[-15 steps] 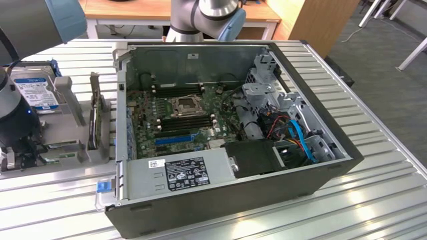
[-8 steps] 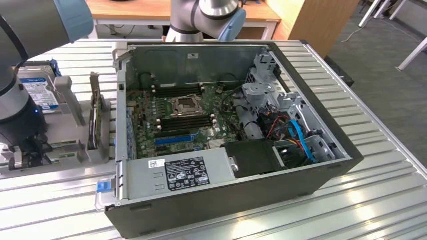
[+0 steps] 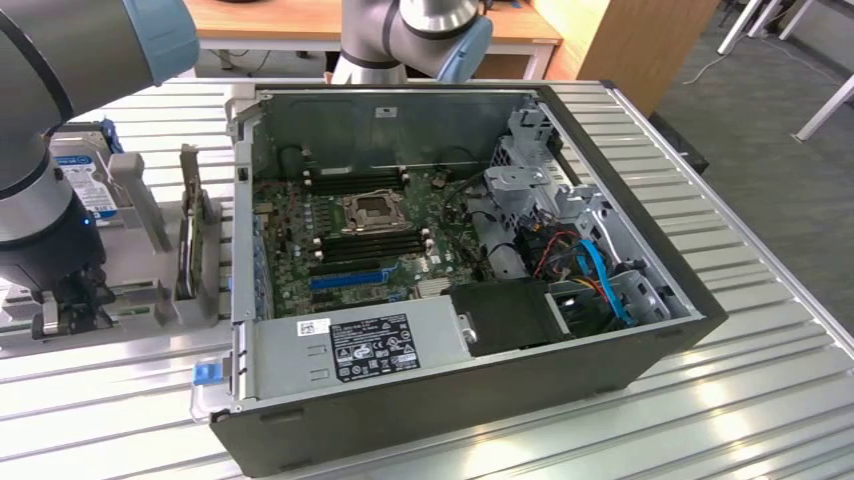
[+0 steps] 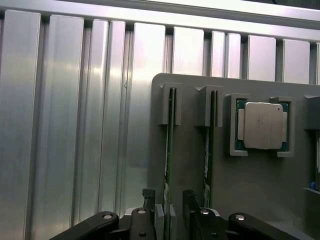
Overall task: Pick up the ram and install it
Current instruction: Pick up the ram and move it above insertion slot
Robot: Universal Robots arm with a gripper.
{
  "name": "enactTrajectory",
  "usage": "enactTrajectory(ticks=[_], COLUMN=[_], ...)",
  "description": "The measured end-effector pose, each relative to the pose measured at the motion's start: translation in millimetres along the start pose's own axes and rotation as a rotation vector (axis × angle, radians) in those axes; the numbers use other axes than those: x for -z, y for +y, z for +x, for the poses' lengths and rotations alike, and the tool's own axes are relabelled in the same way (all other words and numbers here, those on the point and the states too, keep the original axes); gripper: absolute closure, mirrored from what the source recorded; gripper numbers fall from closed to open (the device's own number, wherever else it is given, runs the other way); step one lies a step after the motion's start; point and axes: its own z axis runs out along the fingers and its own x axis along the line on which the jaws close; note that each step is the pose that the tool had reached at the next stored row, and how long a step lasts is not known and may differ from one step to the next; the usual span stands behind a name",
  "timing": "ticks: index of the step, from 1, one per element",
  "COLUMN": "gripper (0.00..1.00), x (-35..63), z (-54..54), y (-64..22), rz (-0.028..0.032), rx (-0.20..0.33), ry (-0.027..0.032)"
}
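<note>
A ribbed metal counter [image 3: 761, 400] is carrying an open black computer case [image 3: 561, 395] lying on its side; just beside it, toward the exterior view's left, a grey parts holder [image 4: 260, 190] is resting.

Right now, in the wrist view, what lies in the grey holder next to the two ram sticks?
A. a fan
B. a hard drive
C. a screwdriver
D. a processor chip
D: a square processor chip with a metal lid sits in its own recess of the holder, beside the two ram sticks, which stand on edge in their slots.
</note>
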Motion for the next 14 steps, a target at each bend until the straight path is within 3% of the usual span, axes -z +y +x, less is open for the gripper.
enactTrajectory(ticks=[14], gripper=[0.64], x=[-1.6], z=[0.2], y=[0.0], rz=[0.0001], rx=[0.0], ry=[-0.0001])
